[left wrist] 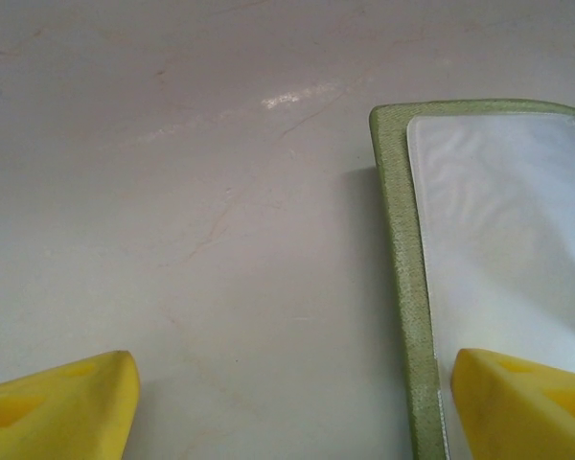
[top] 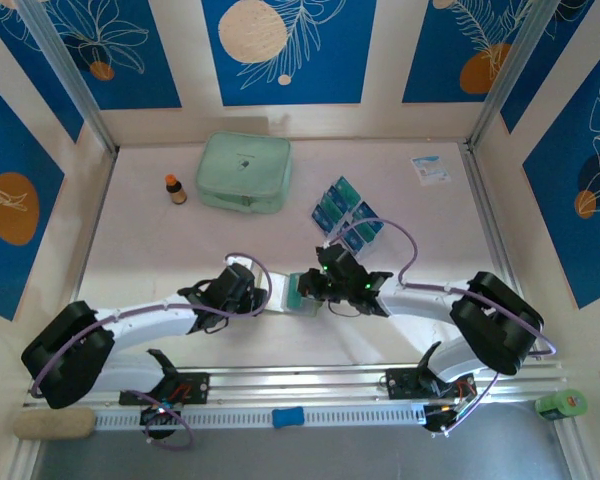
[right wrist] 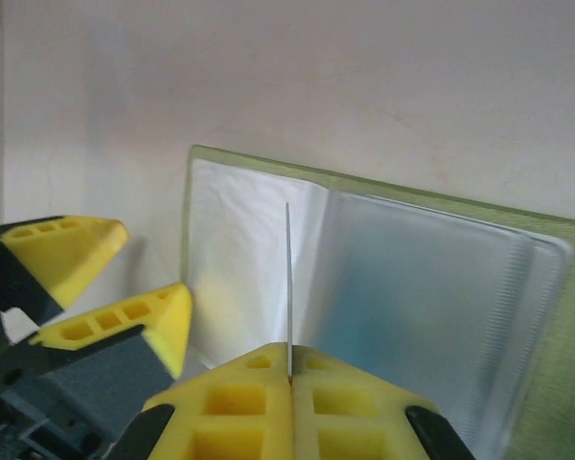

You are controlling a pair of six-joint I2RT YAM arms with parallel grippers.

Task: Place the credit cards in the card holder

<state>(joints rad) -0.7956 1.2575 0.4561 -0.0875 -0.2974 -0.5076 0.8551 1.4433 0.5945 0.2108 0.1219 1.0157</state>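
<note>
The card holder (right wrist: 412,287) is lying open on the table (top: 180,250) between the two claws, clear plastic sleeves facing up and its green rim showing around them. A single card (right wrist: 288,278) is standing edge-on just above the fold. It is showing only as a thin line, so I am taking it for one of the credit cards without being sure of its face. The right claw (right wrist: 289,369) is pinched together on that card's near end. The left claw (left wrist: 292,407) is spread wide, one fingertip sitting over the holder's near corner and the other out over bare table. Whether that fingertip is actually pressing down I cannot tell.

The main risk is lying in the entry. The card is meeting the sleeves on its edge, and if it is not lining up with a sleeve mouth it is likely to be riding over the plastic or jamming at the fold. Pushing then would be shoving the whole holder along the table, since little seems to be pinning it. The pinch is also on one end only, so resistance could be twisting the card in the grip or popping it free. The two claws are working close together, so a sideways correction could be knocking them into each other.

The other credit cards (top: 345,212) are waiting in a loose spread behind the right arm, well apart from the mint pouch (top: 244,172) and small bottle (top: 175,189).
</note>
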